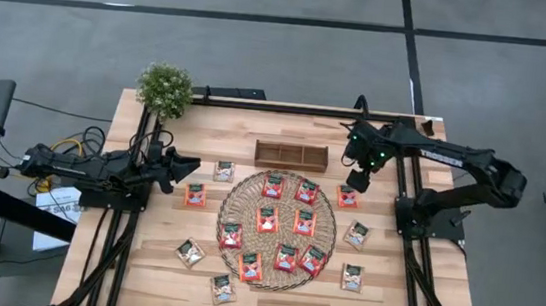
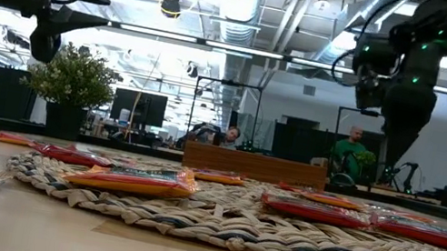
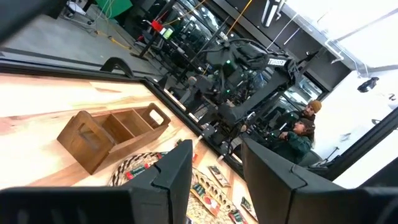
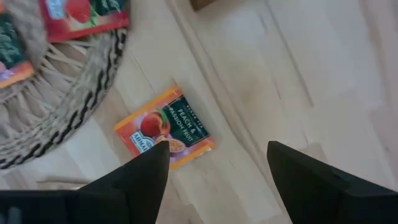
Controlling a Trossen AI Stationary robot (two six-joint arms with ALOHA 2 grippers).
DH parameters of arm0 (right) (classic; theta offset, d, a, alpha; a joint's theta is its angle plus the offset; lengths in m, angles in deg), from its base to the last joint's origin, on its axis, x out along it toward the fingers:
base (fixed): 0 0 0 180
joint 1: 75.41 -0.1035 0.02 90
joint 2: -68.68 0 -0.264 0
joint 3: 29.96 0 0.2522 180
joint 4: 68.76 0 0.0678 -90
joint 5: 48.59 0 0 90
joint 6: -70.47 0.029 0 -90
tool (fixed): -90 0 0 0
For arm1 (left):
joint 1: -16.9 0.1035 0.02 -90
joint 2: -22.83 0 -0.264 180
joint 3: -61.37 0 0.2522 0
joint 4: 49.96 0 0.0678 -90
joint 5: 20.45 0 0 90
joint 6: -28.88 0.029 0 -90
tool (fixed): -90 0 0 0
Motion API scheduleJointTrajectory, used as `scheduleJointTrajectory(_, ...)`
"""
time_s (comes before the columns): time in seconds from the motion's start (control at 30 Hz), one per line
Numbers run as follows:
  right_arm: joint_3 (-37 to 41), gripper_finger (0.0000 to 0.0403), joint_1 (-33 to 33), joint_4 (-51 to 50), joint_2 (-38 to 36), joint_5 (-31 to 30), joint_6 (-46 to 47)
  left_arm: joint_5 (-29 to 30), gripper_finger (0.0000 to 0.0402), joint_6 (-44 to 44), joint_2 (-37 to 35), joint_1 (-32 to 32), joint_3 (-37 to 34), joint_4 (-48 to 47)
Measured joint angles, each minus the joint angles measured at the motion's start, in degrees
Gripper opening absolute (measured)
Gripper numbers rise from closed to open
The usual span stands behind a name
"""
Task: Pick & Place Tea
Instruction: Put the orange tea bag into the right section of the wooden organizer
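Note:
Several red-orange tea sachets [image 1: 267,219] lie flat on the round woven mat [image 1: 233,204] at the table's middle. Others lie on the bare wood around it, among them whitish ones [image 1: 357,234] and an orange one [image 1: 347,196] just right of the mat. My right gripper [image 1: 356,175] hangs open above that orange sachet [image 4: 166,127], pointing down, well clear of it. At the table's left side my left gripper [image 1: 192,163] is held level and open, with nothing between its fingers [image 3: 177,165].
A small wooden tray [image 1: 291,155] with compartments stands just beyond the mat's far edge. A potted plant [image 1: 165,87] sits at the far left corner. More sachets lie on the wood left of the mat [image 1: 196,195] and toward the near edge [image 1: 222,289].

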Motion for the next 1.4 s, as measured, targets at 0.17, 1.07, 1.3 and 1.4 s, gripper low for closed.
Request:
scheduleJointTrajectory(0.17,0.0,0.0264,-1.5,1.6,5.7,0.0,0.0,0.1,0.0131,0.0,0.0,0.0,0.0,-0.8)
scheduleJointTrajectory(1.07,0.1,0.0246,-5.5,4.0,18.7,-9.6,4.8,1.1,0.0131,-1.0,0.0,0.0,0.0,-3.3)
scheduleJointTrajectory(1.3,-0.1,0.0200,-6.0,3.5,19.7,-9.1,4.9,-0.2,0.0131,-1.1,0.0,0.0,0.0,-3.3)
scheduleJointTrajectory(1.4,-0.1,0.0178,-6.0,3.6,19.7,-8.9,6.0,-1.1,0.0131,-1.8,0.0,0.0,0.0,-3.3)
